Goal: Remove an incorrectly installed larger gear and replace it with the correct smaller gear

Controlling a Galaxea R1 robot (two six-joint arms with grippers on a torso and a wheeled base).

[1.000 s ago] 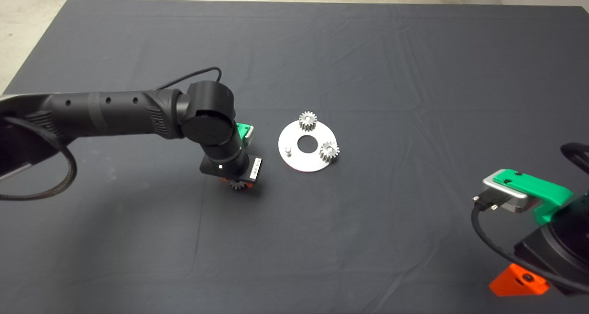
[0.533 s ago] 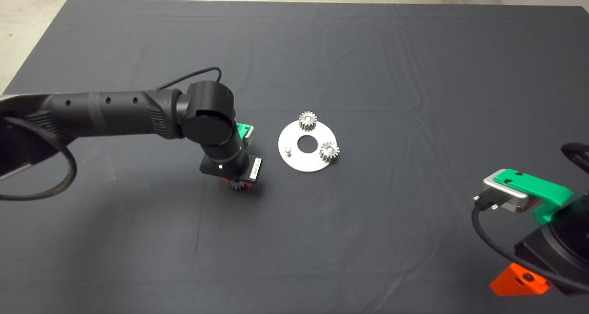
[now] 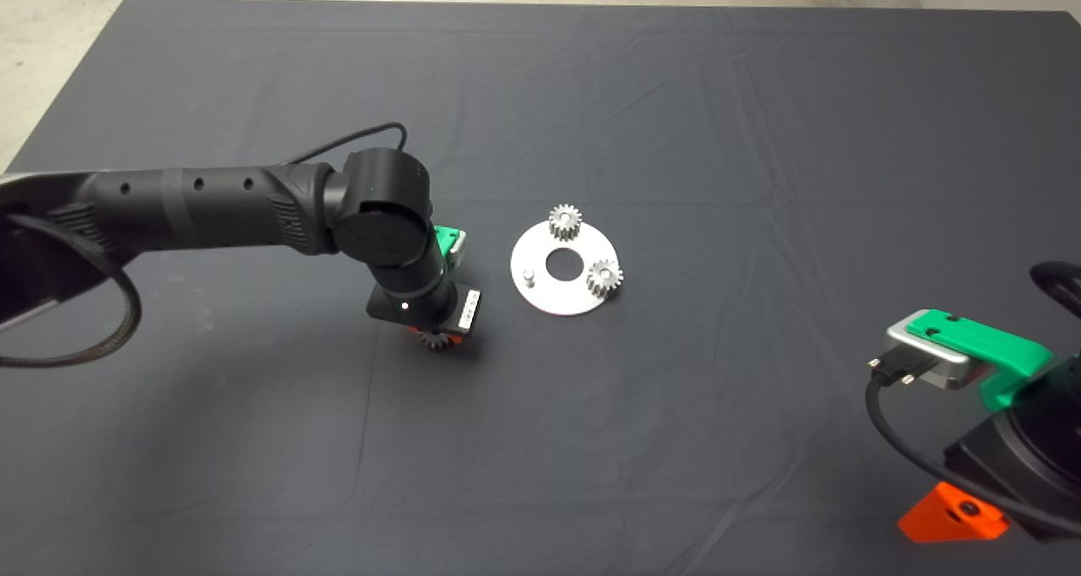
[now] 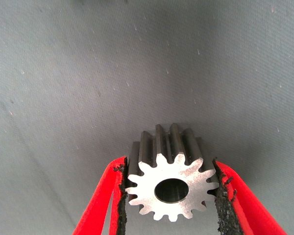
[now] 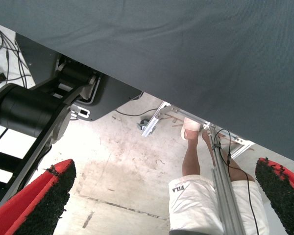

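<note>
Left gripper (image 3: 432,333) is at work, tool pointing down at the tabletop (image 3: 676,95), just off the round metal disc (image 3: 557,296) on the side nearest the disc's bare peg (image 3: 528,275). Gripper and disc are apart, not touching.

In the left wrist view the fingers (image 4: 112,205) are narrow, one on each side of the smaller gear (image 4: 171,188), with the black pads up against its tooth tips. It looks like a hold on the gear. The gear is thick steel with dark flanks, its flat bright face and round bore turned toward the camera. Cannot tell if it sits on the tabletop or is held just clear of it. From the head view only a few of its teeth (image 3: 436,339) peek out from under the gripper.

On the disc there are two other gears, each on a peg: one (image 3: 565,221) at the disc's far edge and one (image 3: 605,278) at the edge away from the left gripper. The disc's centre hole (image 3: 562,263) is open.

Right gripper (image 3: 950,517) is parked well away from the disc, at the tabletop's near right edge. Its fingers (image 5: 44,200) are spread wide with nothing between them. Its wrist view shows the floor, the robot base (image 5: 34,112) and a person's legs (image 5: 196,161).
</note>
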